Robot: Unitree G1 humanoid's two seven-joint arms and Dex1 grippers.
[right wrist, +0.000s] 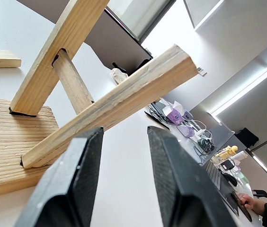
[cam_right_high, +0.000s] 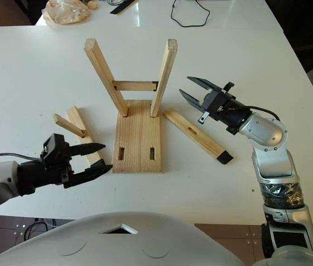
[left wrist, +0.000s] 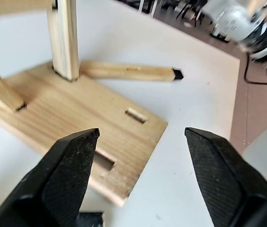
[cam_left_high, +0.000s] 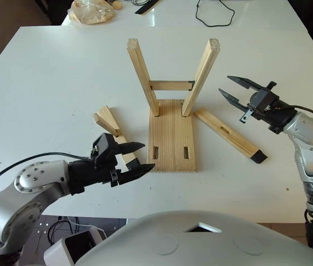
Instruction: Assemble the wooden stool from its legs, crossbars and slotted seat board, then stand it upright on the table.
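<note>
While the seat board (cam_left_high: 171, 141) lies flat on the bench (cam_left_high: 45, 83) with two legs (cam_left_high: 143, 75) (joined by a crossbar (cam_left_high: 170, 85)) standing in its far slots, my left hand (cam_left_high: 148, 155) hovers spread at its near left corner, my right hand (cam_left_high: 224, 84) spread beyond the loose leg (cam_left_high: 228, 134) lying on its right.

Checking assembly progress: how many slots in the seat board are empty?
2. Both are in the seat board, near its edge toward the robot: left slot, right slot. The far two hold the left leg and right leg.
</note>
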